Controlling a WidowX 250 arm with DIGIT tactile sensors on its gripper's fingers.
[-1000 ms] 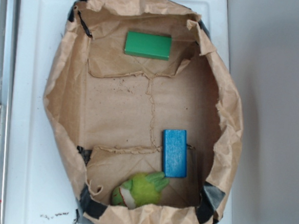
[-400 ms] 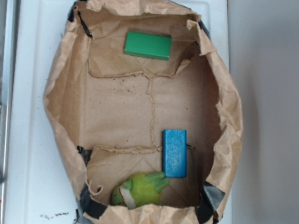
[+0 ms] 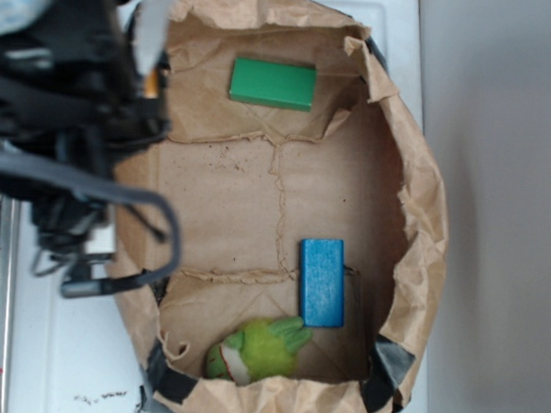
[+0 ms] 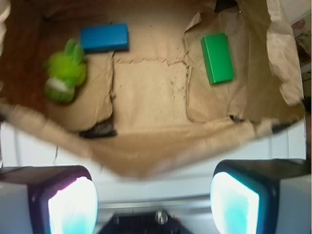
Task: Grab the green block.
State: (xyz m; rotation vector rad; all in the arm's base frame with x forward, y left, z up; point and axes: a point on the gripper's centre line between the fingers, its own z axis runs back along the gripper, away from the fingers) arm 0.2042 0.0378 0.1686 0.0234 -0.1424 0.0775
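Two fingers (image 4: 63, 207) of the gripper (image 4: 153, 204) fill the bottom of the wrist view, set wide apart with nothing between them; both are cut off by the lower edge and their pads glare white-cyan, so surface detail is lost. Just past them lies the white tray (image 4: 29, 151), then the near wall of the paper bag (image 4: 146, 156), blurred and sagging. Inside the bag, the plush toy (image 4: 66, 73) sits at left, fuzzy lime green, its face hard to read. Beside it, further in, the blue block (image 4: 105, 37) lies flat. At right the green block (image 4: 217, 58) lies flat on a folded paper flap, well apart from the other two and from the gripper. In the exterior view the arm (image 3: 70, 107) is a dark motion-blurred mass over the bag's left rim, covering that rim and part of the tray (image 3: 67, 343); the gripper itself cannot be made out there. The green block (image 3: 273, 83) sits at the bag's (image 3: 427, 208) top end, uncovered; the blue block (image 3: 322, 282) and plush toy (image 3: 258, 349) lie at the bottom end.
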